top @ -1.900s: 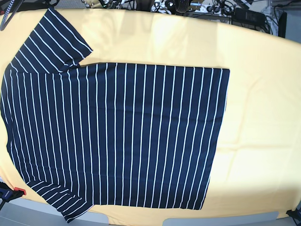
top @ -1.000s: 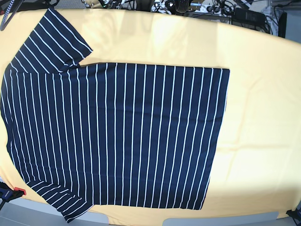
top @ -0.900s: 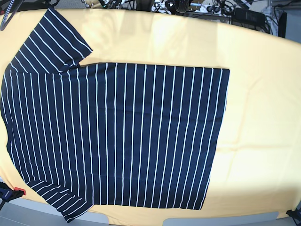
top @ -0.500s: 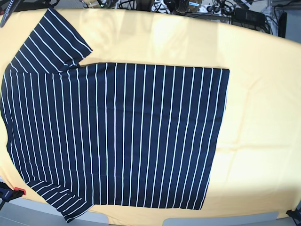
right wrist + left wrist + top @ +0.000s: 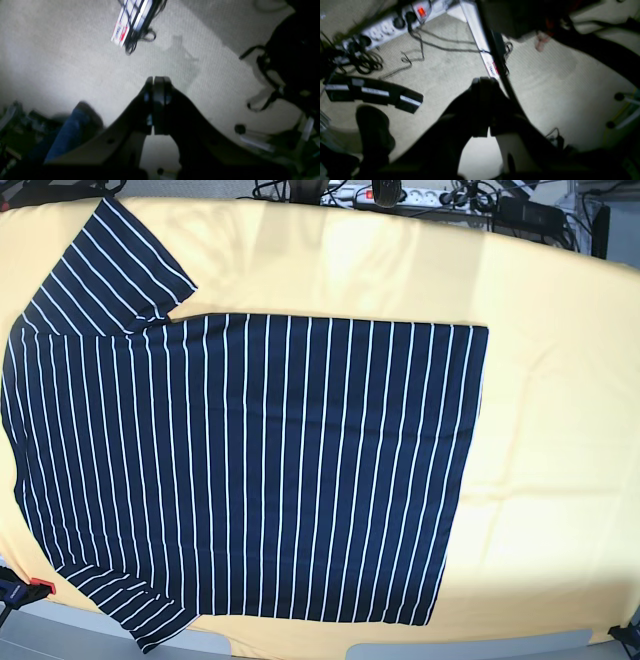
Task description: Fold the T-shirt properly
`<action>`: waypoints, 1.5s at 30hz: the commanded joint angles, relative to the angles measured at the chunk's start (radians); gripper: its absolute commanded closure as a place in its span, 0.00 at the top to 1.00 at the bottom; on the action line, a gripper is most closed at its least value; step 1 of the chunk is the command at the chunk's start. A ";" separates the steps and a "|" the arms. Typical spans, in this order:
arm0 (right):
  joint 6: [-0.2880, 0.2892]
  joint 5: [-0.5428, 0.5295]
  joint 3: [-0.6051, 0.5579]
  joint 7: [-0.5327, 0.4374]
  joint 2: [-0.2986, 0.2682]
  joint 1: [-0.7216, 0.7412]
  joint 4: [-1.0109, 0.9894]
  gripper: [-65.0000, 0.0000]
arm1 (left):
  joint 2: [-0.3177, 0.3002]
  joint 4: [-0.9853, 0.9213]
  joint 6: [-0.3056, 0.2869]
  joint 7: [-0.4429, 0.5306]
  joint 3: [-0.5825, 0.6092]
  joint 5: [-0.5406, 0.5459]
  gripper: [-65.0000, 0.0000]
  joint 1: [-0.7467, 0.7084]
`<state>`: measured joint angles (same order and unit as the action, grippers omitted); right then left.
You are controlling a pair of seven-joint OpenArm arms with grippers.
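The desk (image 5: pixel 560 430) is covered with a plain yellow cloth (image 5: pixel 540 510). On it lies the T-shirt (image 5: pixel 250 470), big and dark blue with thin white stripes all over. It is spread out flat and not folded. Its body fills the middle and left of the base view, with the straight bottom edge toward the right. One short sleeve (image 5: pixel 105 270) points to the top left corner and the other sleeve (image 5: pixel 140 610) reaches the bottom edge near the left. Neither claw is over the shirt; both are away from the desk, looking down at the grey carpet floor (image 5: pixel 62 62). The left claw (image 5: pixel 483 83) is pressed shut and holds nothing. The right claw (image 5: pixel 157 82) is pressed shut too, with nothing in it. A white power strip (image 5: pixel 387 27) and black cables (image 5: pixel 367 61) lie on the floor.
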<state>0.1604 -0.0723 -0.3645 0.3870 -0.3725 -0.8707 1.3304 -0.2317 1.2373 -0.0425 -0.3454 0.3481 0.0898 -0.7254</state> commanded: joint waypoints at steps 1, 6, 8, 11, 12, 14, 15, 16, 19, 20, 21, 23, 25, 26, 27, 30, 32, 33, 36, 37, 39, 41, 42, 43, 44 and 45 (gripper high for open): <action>-0.010 -0.001 -0.002 0.016 -0.016 -0.053 0.072 0.00 | -0.018 0.068 -0.001 -0.017 0.007 0.003 0.00 -0.058; -0.064 0.027 -0.002 0.098 -0.083 -0.241 0.395 0.00 | -0.141 0.380 0.027 -0.050 0.004 -0.064 0.00 -0.227; -0.099 0.085 -0.002 0.122 -0.097 -0.304 0.498 0.00 | -0.190 0.486 0.062 -0.055 0.004 -0.116 0.00 -0.293; -0.144 0.187 -0.001 0.157 -0.096 -0.386 0.608 0.00 | -0.261 0.621 0.092 -0.056 0.004 -0.189 0.00 -0.380; -0.158 0.214 -0.001 0.167 -0.097 -0.410 0.636 0.00 | -0.282 0.661 0.101 -0.061 0.003 -0.213 0.00 -0.404; -0.192 0.274 -0.001 0.194 -0.099 -0.438 0.685 0.00 | -0.319 0.740 0.129 -0.094 0.002 -0.254 0.00 -0.444; -0.212 0.304 -0.001 0.208 -0.109 -0.438 0.708 0.00 | -0.335 0.778 0.138 -0.117 0.002 -0.276 0.00 -0.460; -0.232 0.325 -0.001 0.213 -0.121 -0.438 0.732 0.00 | -0.351 0.815 0.148 -0.140 0.002 -0.300 0.00 -0.472; -0.282 0.378 -0.002 0.241 -0.159 -0.438 0.806 0.00 | -0.385 0.901 0.183 -0.187 0.002 -0.388 0.00 -0.511; -0.285 0.385 -0.002 0.282 -0.164 -0.438 0.824 0.00 | -0.393 0.920 0.192 -0.188 0.002 -0.420 0.00 -0.528; -0.285 0.395 -0.001 0.311 -0.163 -0.438 0.837 0.00 | -0.401 0.933 0.201 -0.188 0.002 -0.450 0.00 -0.546; -0.319 0.450 -0.001 0.318 -0.164 -0.438 0.858 0.00 | -0.406 0.951 0.213 -0.188 0.002 -0.494 0.00 -0.572; -0.364 0.496 -0.001 0.317 -0.180 -0.438 0.871 0.00 | -0.406 0.967 0.220 -0.190 0.001 -0.526 0.00 -0.578; -0.391 0.527 -0.001 0.317 -0.193 -0.438 0.882 0.00 | -0.406 0.977 0.224 -0.192 -0.001 -0.538 0.00 -0.575; -0.418 0.563 -0.001 0.317 -0.204 -0.438 0.897 0.00 | -0.406 0.991 0.224 -0.195 -0.007 -0.547 0.00 -0.572; -0.488 0.661 -0.001 0.334 -0.233 -0.438 0.949 0.00 | -0.406 1.041 0.243 -0.198 -0.047 -0.565 0.00 -0.571; -0.528 0.727 -0.001 0.339 -0.235 -0.438 0.980 0.00 | -0.406 1.071 0.246 -0.198 -0.085 -0.563 0.00 -0.571; -0.544 0.750 -0.001 0.341 -0.235 -0.438 0.994 0.00 | -0.406 1.085 0.246 -0.198 -0.106 -0.560 0.00 -0.571; -0.578 0.830 -0.001 0.344 -0.246 -0.438 1.024 0.00 | -0.406 1.119 0.246 -0.190 -0.165 -0.561 0.00 -0.571; -0.591 0.868 0.000 0.344 -0.251 -0.438 1.026 0.00 | -0.406 1.119 0.246 -0.177 -0.189 -0.561 0.00 -0.571; -0.615 0.941 0.007 0.344 -0.266 -0.438 1.026 0.00 | -0.406 1.119 0.247 -0.151 -0.244 -0.560 0.00 -0.570; -0.629 0.995 0.020 0.351 -0.268 -0.438 1.026 0.00 | -0.406 1.119 0.276 -0.137 -0.291 -0.541 0.00 -0.570; -0.631 1.011 0.028 0.352 -0.268 -0.438 1.026 0.00 | -0.406 1.119 0.302 -0.121 -0.312 -0.531 0.00 -0.571; -0.635 1.025 0.039 0.351 -0.268 -0.438 1.026 0.00 | -0.406 1.119 0.309 -0.097 -0.328 -0.530 0.00 -0.566; -0.636 1.025 0.053 0.351 -0.268 -0.438 1.026 0.00 | -0.406 1.119 0.309 -0.096 -0.346 -0.525 0.00 -0.556; -0.635 1.024 0.072 0.350 -0.268 -0.438 1.026 0.00 | -0.406 1.119 0.309 -0.096 -0.357 -0.523 0.00 -0.542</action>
<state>-0.4557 0.9272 -0.2966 0.7387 -0.6342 -1.2942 2.3405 -0.6342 2.3413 0.2562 -0.4618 -0.0074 -0.4244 -1.2560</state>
